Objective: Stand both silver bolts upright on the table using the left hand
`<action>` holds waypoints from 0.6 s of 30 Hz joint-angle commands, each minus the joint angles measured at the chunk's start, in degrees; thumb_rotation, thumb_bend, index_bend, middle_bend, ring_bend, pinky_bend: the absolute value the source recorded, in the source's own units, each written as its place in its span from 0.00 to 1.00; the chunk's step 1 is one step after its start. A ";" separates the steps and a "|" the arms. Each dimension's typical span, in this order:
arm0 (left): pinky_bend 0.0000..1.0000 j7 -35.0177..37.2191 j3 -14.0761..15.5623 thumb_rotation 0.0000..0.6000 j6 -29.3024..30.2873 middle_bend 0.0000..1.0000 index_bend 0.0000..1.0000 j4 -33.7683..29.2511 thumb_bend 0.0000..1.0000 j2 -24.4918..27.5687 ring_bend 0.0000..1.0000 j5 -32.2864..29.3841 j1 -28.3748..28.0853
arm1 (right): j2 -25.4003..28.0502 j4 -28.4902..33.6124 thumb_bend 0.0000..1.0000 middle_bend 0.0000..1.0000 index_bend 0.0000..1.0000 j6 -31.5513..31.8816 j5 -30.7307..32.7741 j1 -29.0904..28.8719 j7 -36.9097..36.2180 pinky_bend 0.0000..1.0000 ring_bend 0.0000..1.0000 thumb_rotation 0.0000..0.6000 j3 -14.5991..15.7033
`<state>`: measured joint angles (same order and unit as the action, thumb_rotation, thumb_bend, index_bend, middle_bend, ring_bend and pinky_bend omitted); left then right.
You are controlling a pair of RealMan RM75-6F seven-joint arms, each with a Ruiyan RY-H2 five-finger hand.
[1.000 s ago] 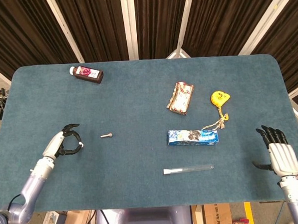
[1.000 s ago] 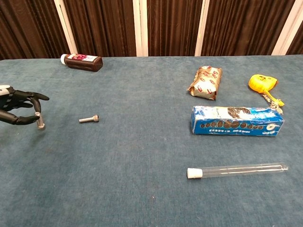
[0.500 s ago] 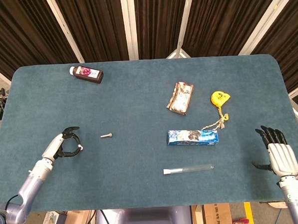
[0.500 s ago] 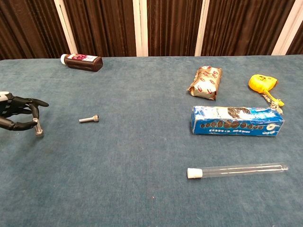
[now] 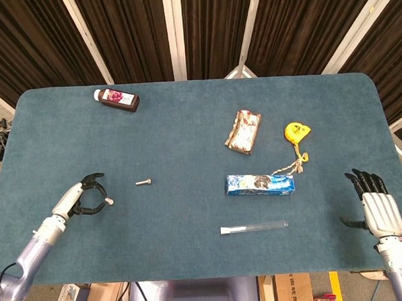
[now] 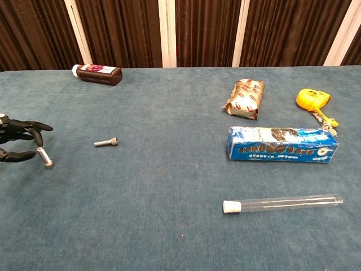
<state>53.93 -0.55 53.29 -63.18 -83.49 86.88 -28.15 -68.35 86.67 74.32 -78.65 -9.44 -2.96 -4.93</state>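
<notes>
1. At the far left of both views, the left hand (image 6: 16, 141) sits low over the bench (image 5: 187, 138). Its fingers (image 6: 34, 127) curve around a gap, and the first silver bolt (image 6: 45, 159) stands just at their tips.
2. That bolt stands upright in the chest view, its wider end down on the cloth. Whether the fingers are touching it or have just let go is too fine to tell, so the hold itself is uncertain.
3. A little to the right, at left of centre, the second silver bolt (image 6: 106, 142) lies flat on its side, well apart from the hand and untouched.
4. In the upper left, a dark bottle (image 5: 117, 99) lies on its side near the back edge.
5. Right of centre are a crumpled snack packet (image 5: 244, 131), a blue biscuit pack (image 5: 259, 184) below it, and a clear tube (image 5: 254, 227) with a white cap nearer the front edge.
6. Further right lies a yellow tape measure (image 5: 296, 131), its cord trailing down toward the biscuit pack.
7. At the lower right of the head view, the right hand (image 5: 379, 208) hovers with fingers spread, holding nothing, and plays no part.
8. My judgement: the task is about half done at best. The first bolt is being set down and must prove stable once released; the second has yet to be picked up and stood on end.
</notes>
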 commanded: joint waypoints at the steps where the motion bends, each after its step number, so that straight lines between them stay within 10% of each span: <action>1: 0.00 0.74 0.72 1.00 -0.05 0.07 0.45 0.17 0.46 0.48 0.00 0.68 -0.18 | 0.05 0.05 0.11 0.09 0.15 -0.04 0.03 0.01 -0.05 0.00 0.05 1.00 0.02; 9: 0.00 3.80 1.01 1.00 3.42 0.06 0.36 -1.41 0.43 2.60 0.00 2.23 0.05 | 0.07 0.27 0.11 0.09 0.15 -0.01 0.10 0.01 0.20 0.00 0.05 1.00 0.00; 18: 0.00 -4.98 -5.25 1.00 7.99 0.06 0.37 -8.33 0.43 6.60 0.00 -3.04 -0.24 | -0.12 0.38 0.11 0.09 0.15 -0.01 -0.13 -0.07 0.44 0.00 0.05 1.00 0.12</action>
<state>53.80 -3.64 60.82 -68.97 -78.26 86.17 -27.99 -68.47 87.04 74.30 -78.78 -9.50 -2.52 -4.81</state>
